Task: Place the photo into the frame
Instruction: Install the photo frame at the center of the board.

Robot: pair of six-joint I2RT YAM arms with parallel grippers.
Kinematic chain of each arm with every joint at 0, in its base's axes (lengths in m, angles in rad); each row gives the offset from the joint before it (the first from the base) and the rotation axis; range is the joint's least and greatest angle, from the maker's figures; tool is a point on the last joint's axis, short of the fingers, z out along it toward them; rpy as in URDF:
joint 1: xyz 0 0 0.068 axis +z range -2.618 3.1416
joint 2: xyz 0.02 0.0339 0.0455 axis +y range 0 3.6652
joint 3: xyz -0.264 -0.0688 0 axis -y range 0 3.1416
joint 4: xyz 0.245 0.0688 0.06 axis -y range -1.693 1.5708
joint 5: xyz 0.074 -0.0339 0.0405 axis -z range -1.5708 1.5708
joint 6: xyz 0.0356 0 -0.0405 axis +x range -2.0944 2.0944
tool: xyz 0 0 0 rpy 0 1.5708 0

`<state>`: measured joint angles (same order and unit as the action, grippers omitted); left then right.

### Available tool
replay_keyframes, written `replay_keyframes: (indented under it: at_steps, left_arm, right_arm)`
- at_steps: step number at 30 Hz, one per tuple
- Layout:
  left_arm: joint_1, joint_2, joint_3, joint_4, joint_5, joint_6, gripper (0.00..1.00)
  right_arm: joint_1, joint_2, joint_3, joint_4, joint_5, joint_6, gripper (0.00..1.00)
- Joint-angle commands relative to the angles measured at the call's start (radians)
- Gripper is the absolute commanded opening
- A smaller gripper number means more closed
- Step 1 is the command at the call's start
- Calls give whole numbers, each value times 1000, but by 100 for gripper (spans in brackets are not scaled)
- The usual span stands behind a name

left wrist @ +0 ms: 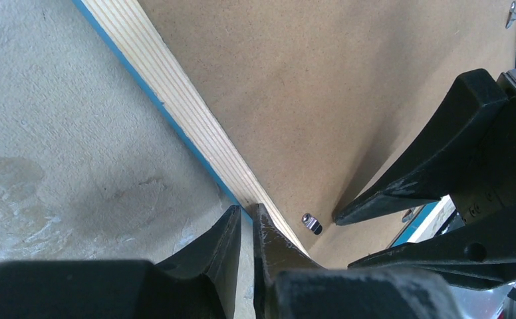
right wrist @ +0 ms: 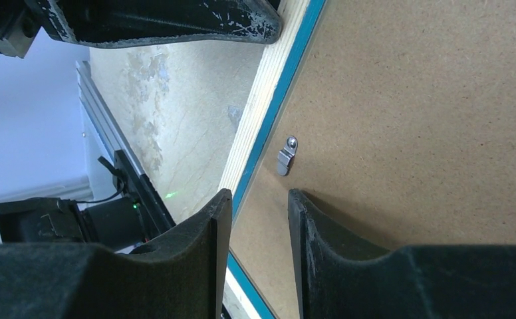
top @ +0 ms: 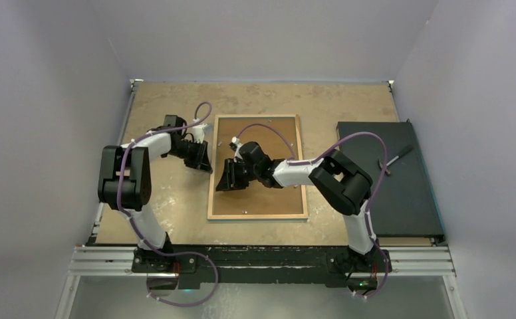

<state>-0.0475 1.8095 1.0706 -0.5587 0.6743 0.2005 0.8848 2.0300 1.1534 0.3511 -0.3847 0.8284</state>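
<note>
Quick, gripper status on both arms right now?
Left gripper: closed to a slit at the frame rim; whether it grips cannot be told.
Right gripper: open, empty, over the backing board edge.

Well off to the right of your right gripper (top: pixel 223 176), a flat black panel (top: pixel 388 199) lies on the tan table (top: pixel 169 212). A small metal tool (top: pixel 398 156) rests on the panel's far half. The plain brown backing board (top: pixel 268 199) lies beneath that gripper and spreads out to its right. Back behind the gripper, an aluminium rail (top: pixel 262 260) runs along the table's near edge.
</note>
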Motion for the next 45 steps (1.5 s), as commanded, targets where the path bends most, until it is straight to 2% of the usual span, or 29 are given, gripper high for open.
replay_keyframes:
  at_steps: [1, 27, 45]
  left_arm:
    - [-20, 13, -41, 3, -50, 17, 8]
    - [-21, 3, -48, 6, -53, 33, 5]
    - [-23, 6, -46, -1, -54, 53, 4]
  right_arm:
    - [8, 19, 7, 12, 4, 5, 40]
    - [16, 86, 60, 39, 12, 19, 32]
    - [24, 84, 40, 89, 134, 47, 25]
